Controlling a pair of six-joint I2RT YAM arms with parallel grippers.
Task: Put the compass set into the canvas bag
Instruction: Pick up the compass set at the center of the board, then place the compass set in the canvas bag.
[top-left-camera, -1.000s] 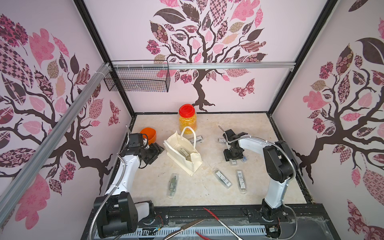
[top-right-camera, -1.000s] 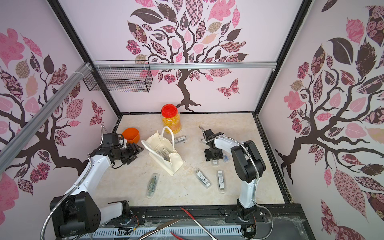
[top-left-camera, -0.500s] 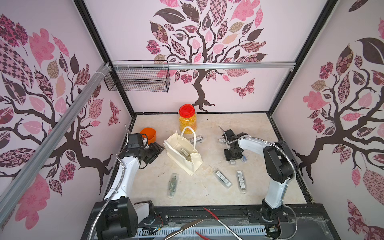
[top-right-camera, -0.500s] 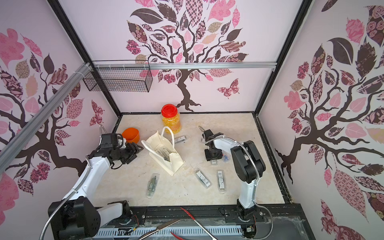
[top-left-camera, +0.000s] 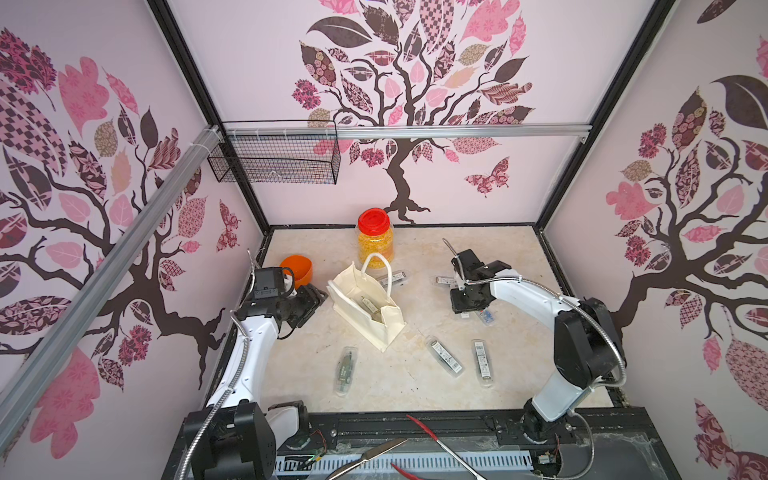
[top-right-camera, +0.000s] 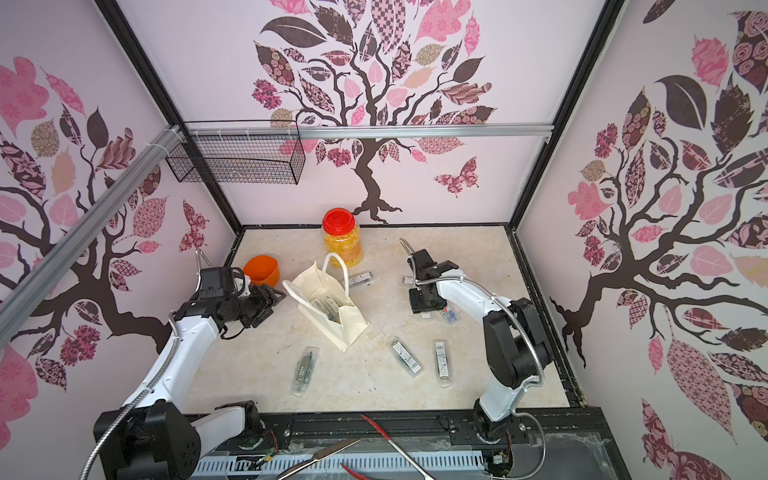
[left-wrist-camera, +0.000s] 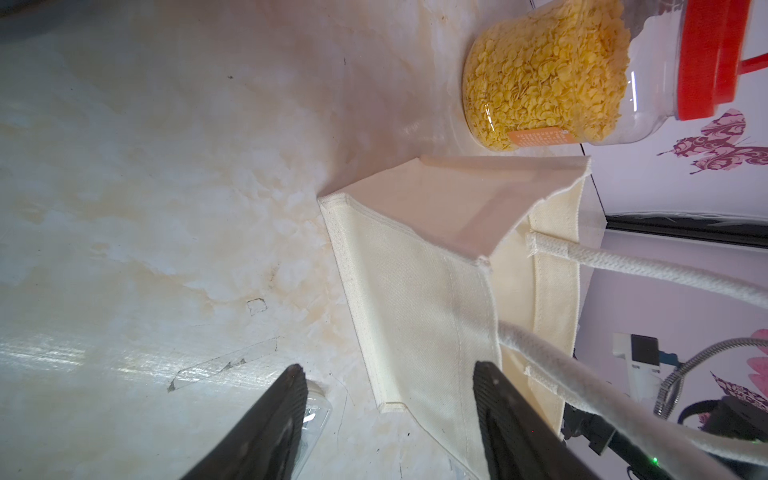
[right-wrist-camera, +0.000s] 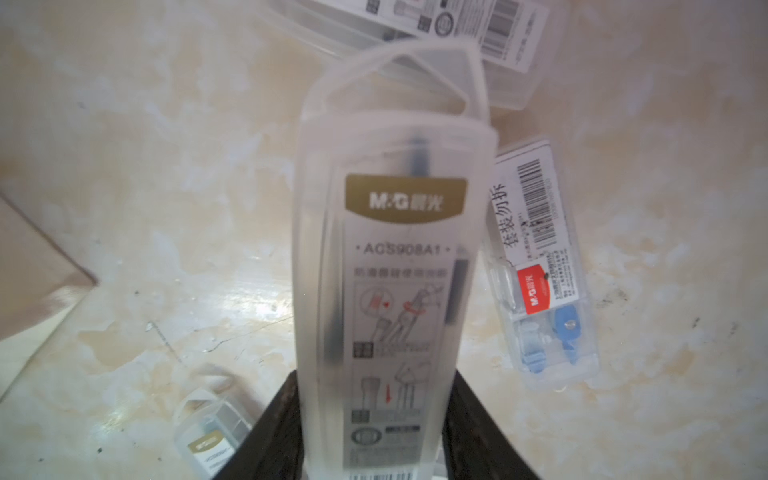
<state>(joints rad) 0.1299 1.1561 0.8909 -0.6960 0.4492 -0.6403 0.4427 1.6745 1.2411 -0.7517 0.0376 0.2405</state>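
The canvas bag (top-left-camera: 365, 309) (top-right-camera: 328, 309) stands open mid-table, cream with white loop handles, and holds clear cases. My right gripper (top-left-camera: 467, 305) (top-right-camera: 424, 305) (right-wrist-camera: 376, 378) is right of the bag, pointing down at the table. It is shut on a compass set (right-wrist-camera: 395, 249), a clear plastic case with a gold label that sticks out between the fingers. My left gripper (top-left-camera: 316, 303) (top-right-camera: 272, 305) (left-wrist-camera: 388, 370) is open just left of the bag (left-wrist-camera: 415, 282), holding nothing.
More compass-set cases lie around: by the right gripper (right-wrist-camera: 544, 266) (top-left-camera: 442, 280), in front of the bag (top-left-camera: 345, 370) (top-left-camera: 444, 356) (top-left-camera: 482, 362), and behind it (top-left-camera: 395, 277). A red-lidded jar (top-left-camera: 375, 241) and an orange cup (top-left-camera: 296, 270) stand at the back. A wire basket (top-left-camera: 274, 160) hangs on the wall.
My right gripper's jaws have closed onto the compass-set case. The left gripper has stayed open and nearly still beside the bag.
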